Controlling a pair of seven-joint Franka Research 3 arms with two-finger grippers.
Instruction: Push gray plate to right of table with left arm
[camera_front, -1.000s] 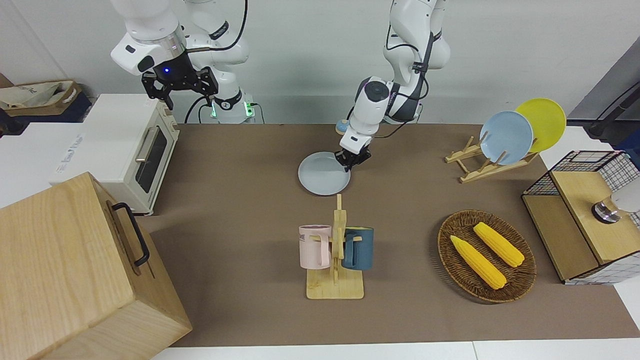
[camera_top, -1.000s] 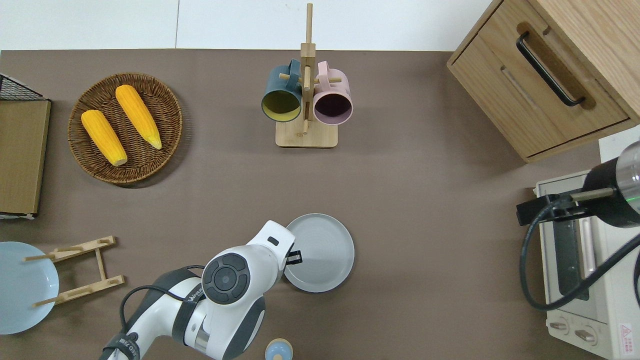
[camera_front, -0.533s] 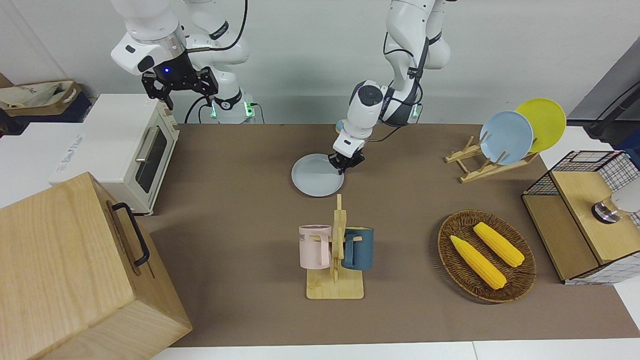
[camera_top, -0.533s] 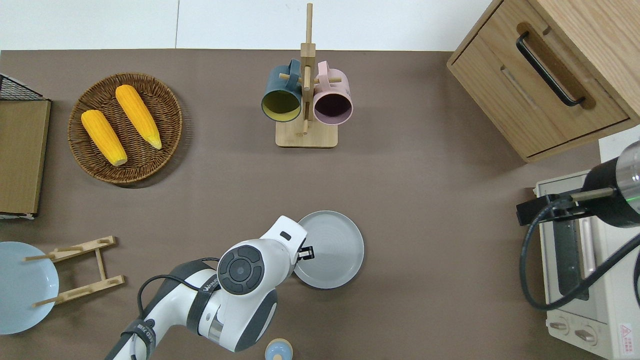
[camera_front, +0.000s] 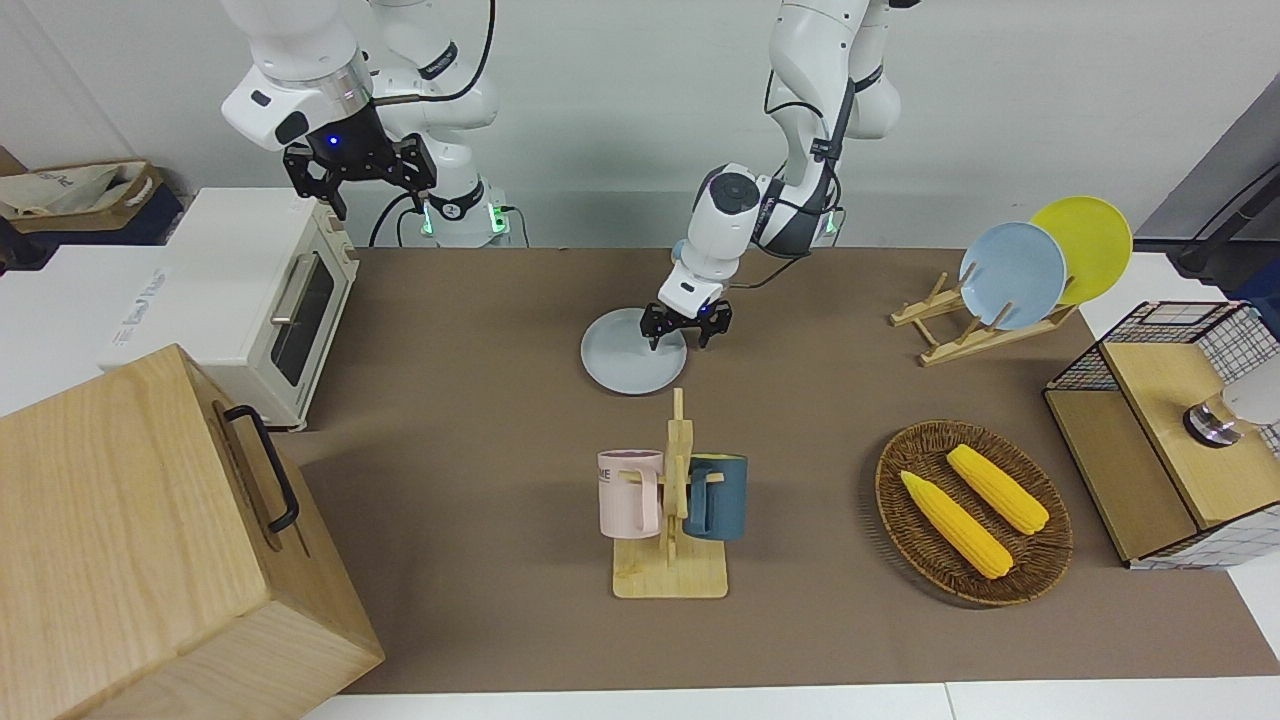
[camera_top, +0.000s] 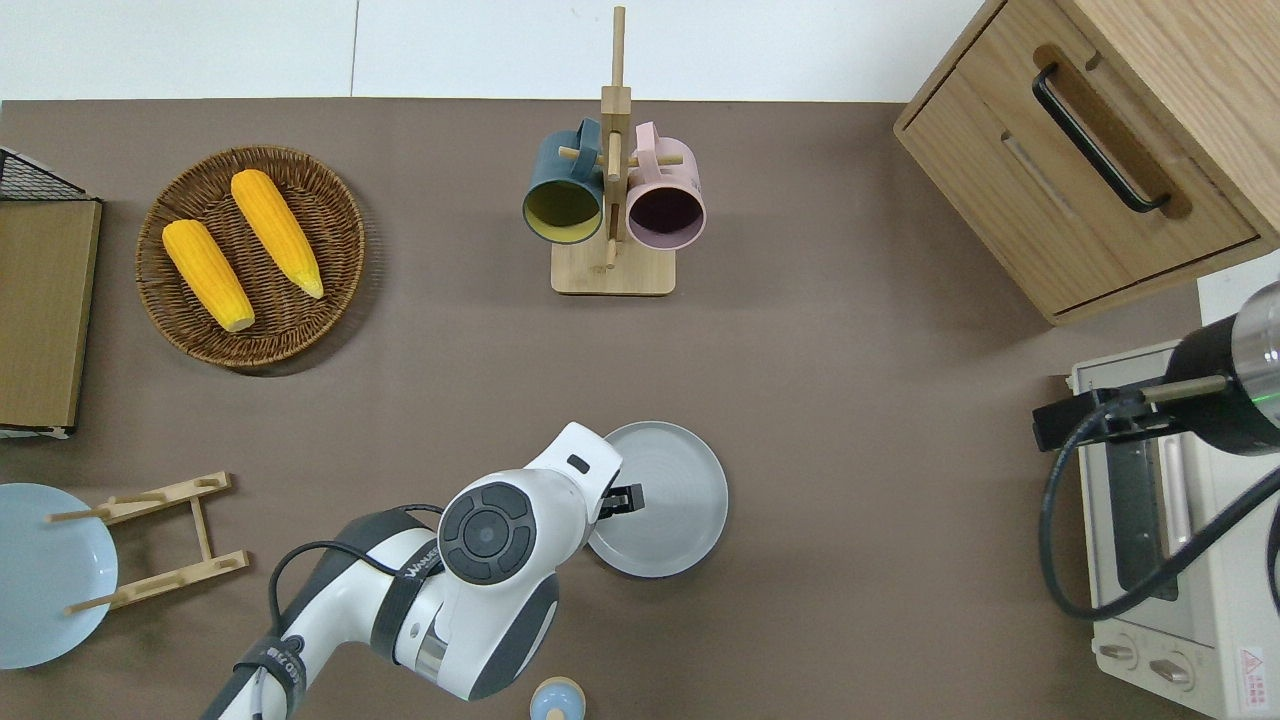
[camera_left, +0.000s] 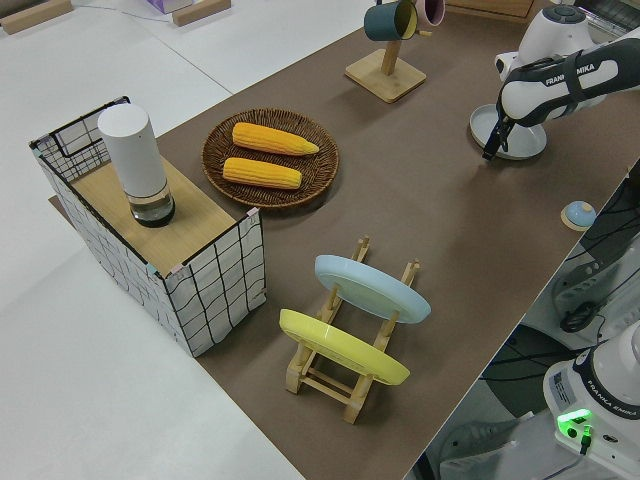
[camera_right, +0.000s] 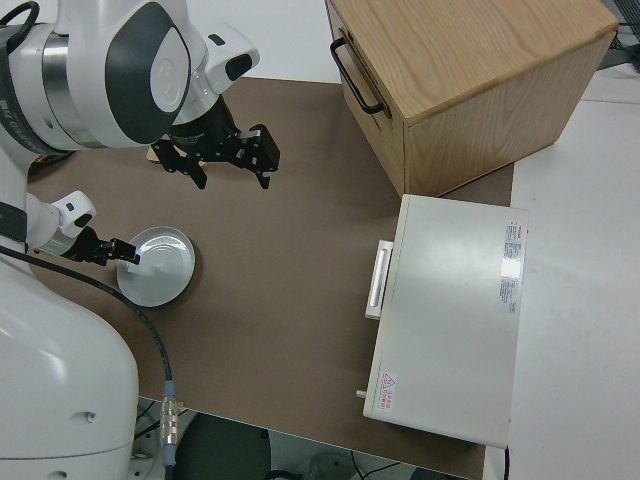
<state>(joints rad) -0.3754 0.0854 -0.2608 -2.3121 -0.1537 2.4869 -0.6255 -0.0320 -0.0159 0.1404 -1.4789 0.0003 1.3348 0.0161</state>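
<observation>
The gray plate (camera_front: 628, 362) (camera_top: 672, 500) (camera_left: 512, 132) (camera_right: 160, 268) lies flat on the brown table (camera_front: 480, 400) (camera_top: 850, 350), about midway along it and on the side near the robots. My left gripper (camera_front: 680, 338) (camera_top: 625, 497) is low at the plate's rim on the left arm's side. It is open, with one finger over the plate and the other just off the rim. It holds nothing. My right gripper (camera_front: 380, 195) (camera_right: 232, 180) is parked and open.
A mug rack (camera_front: 670, 500) (camera_top: 612, 200) with a pink and a blue mug stands farther from the robots than the plate. A toaster oven (camera_front: 270, 300) and a wooden cabinet (camera_front: 150, 540) fill the right arm's end. The corn basket (camera_front: 972, 510) and a plate rack (camera_front: 1010, 280) are toward the left arm's end.
The left gripper pushed the plate a short way toward the right arm's end. In the last half second the plate barely moved and the gripper's fingers spread apart.
</observation>
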